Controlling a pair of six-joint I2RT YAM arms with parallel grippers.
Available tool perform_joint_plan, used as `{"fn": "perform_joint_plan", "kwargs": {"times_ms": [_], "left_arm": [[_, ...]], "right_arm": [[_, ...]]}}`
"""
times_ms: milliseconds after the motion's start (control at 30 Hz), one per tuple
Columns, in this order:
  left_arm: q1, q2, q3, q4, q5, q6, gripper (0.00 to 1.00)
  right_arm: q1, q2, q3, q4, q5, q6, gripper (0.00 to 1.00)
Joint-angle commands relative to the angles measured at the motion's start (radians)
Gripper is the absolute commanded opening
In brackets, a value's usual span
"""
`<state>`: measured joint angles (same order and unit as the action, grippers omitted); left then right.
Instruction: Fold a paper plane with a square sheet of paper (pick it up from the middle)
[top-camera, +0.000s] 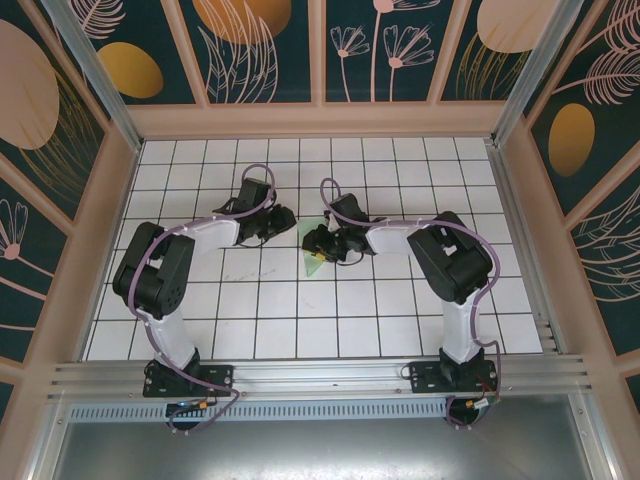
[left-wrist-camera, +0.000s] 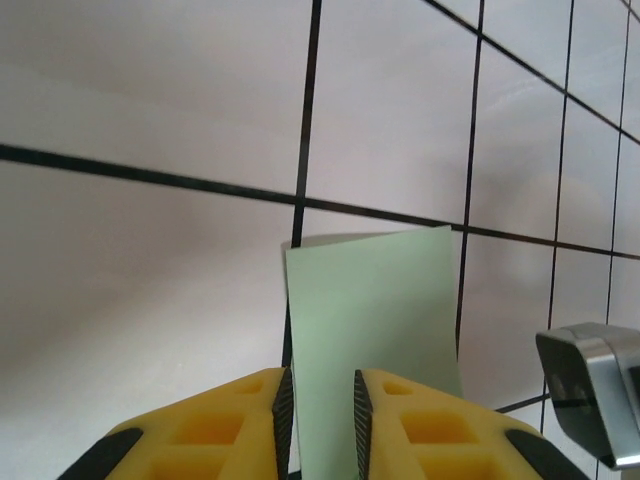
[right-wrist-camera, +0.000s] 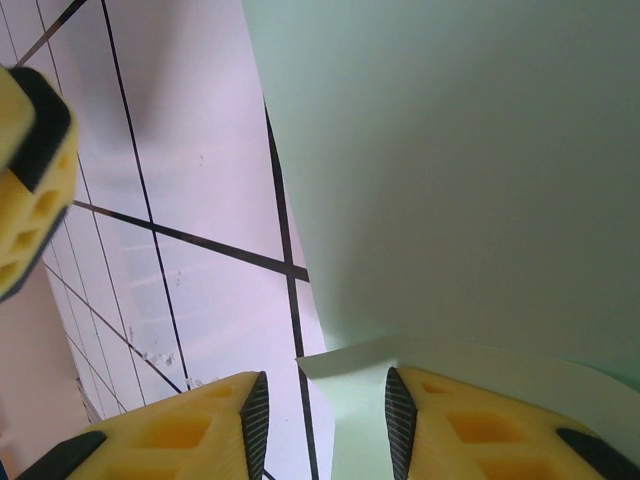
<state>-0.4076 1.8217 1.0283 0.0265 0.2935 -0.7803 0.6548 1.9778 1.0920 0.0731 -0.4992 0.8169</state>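
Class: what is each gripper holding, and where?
Nothing is clamped: the green paper lies loose on the table, outside the parted jaws of the left gripper and right gripper.

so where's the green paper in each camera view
top external: green paper, small, near the picture's centre
left wrist: lower centre, reaching the bottom edge
right wrist: upper right, with a curled edge low down
shared landmark: the white table with black grid lines

Light: bright, even
Shadows: faint, soft-edged on the worktop (top-camera: 300, 335)
Focus: square sheet of paper (right-wrist-camera: 450, 150) soft at close range
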Motion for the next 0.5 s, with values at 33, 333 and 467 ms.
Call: {"fn": "perform_joint_plan", "kwargs": {"times_ms": [33,333,467], "left_arm": [[0.000,-0.035,-0.033,0.041,0.052,-0.015,0.26],[-0.005,-0.062,-0.100,0.077,0.138,0.004,0.18],[-0.015,-0.065,-0.122,0.087,0.152,0.005,0.14]], "right_arm": [[0.005,0.035,-0.016,-0.047,0.056,-0.020,0.40],[0.000,0.029,-0.039,-0.036,0.047,-0.025,0.33],[-0.003,0.029,-0.046,-0.037,0.048,-0.026,0.24]]}}
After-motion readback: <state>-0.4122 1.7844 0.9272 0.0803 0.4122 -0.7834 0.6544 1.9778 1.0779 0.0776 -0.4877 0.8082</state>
